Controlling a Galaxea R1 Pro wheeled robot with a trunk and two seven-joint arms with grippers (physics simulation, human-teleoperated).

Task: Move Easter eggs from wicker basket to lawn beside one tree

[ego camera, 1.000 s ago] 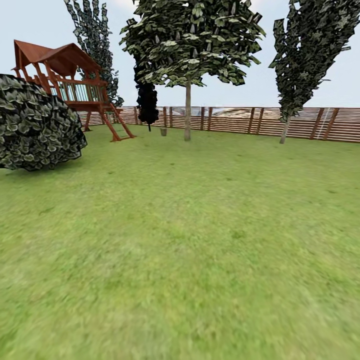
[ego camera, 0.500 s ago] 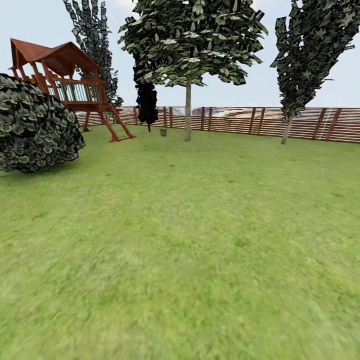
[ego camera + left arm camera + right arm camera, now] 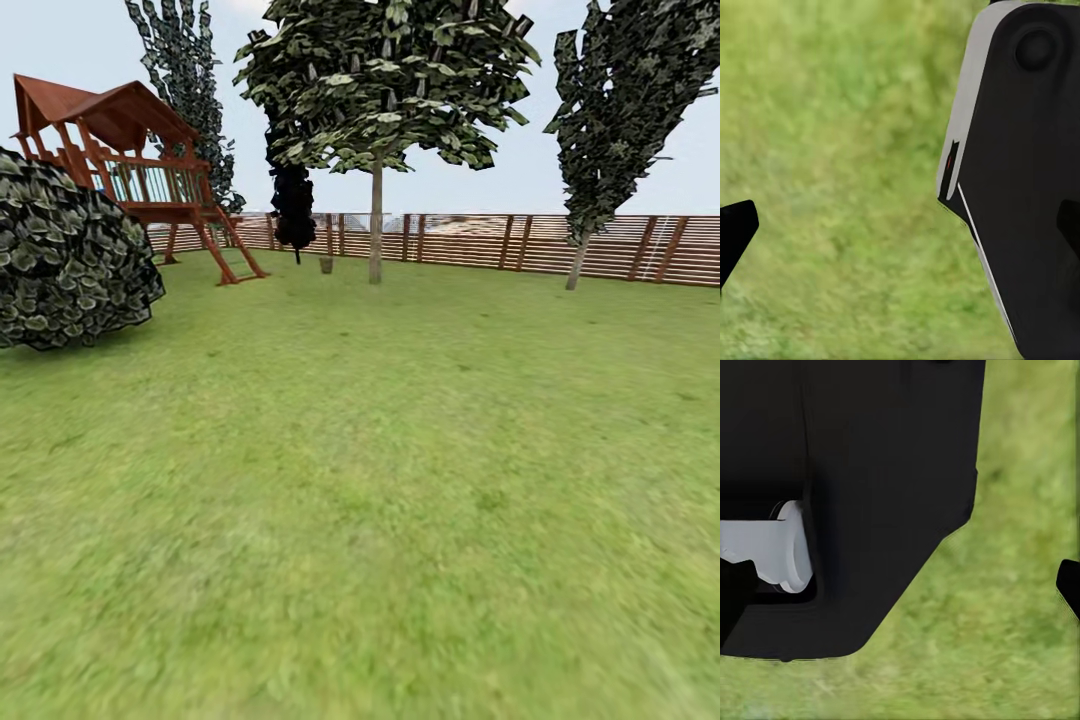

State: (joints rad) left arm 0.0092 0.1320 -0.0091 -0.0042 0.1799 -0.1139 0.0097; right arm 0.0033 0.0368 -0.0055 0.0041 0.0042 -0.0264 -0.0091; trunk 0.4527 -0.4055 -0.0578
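Observation:
The lawn (image 3: 380, 480) spreads wide and green ahead of me in the head view. The Easter eggs and the thick-trunked tree are out of view. The small brownish wicker basket stands far off on the grass. In the left wrist view my left gripper (image 3: 900, 232) hangs open over grass, one dark fingertip (image 3: 735, 232) at the picture's edge. My right gripper (image 3: 900, 585) is open too, its fingertip (image 3: 1069, 585) over grass, with nothing between the fingers.
A thin-trunked leafy tree (image 3: 376, 225) stands far ahead before a brown slat fence (image 3: 500, 242). Dark narrow trees (image 3: 600, 150) flank it. A red-brown wooden playhouse (image 3: 130, 170) and a big round bush (image 3: 65, 260) stand at the left. My own dark body (image 3: 1020, 180) is beside each gripper.
The whole head view has shifted slightly: bush and playhouse drift left, the right-hand tree drifts right, so the camera has moved forward. Nothing in the garden itself moved.

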